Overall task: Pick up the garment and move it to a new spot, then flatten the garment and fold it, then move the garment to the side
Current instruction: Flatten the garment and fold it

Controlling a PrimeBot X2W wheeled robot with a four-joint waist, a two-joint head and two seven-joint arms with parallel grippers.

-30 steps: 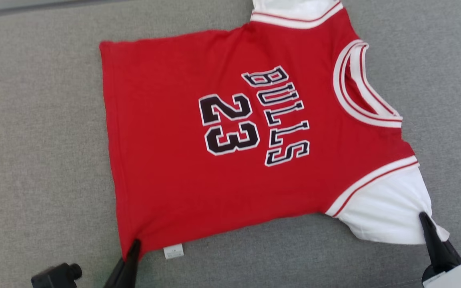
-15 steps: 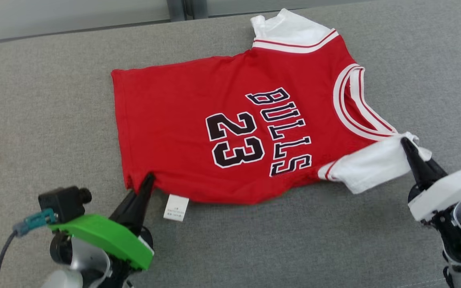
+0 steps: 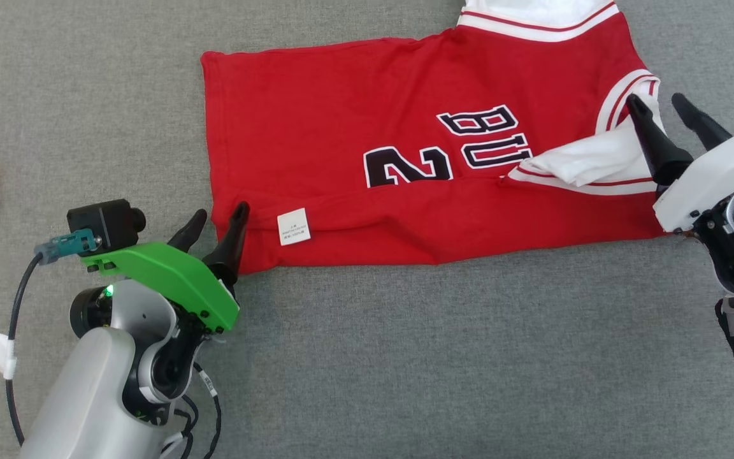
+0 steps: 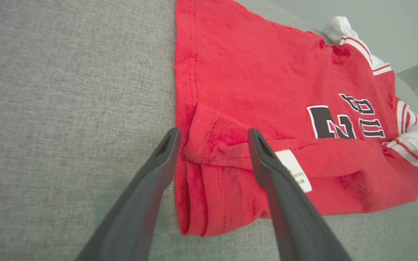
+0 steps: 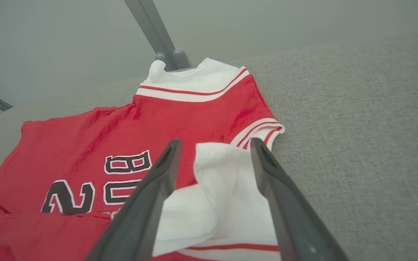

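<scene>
Garment [image 3: 341, 127] between parted fingers [image 4: 276, 181]

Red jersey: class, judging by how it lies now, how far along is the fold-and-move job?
Done: the jersey lies spread on the grey surface, its near edge folded up over the lettering, white label showing. In hand: the left gripper stands open astride the hem corner, the right gripper open over the folded-in white sleeve. Left: further folds, then moving it aside.
</scene>
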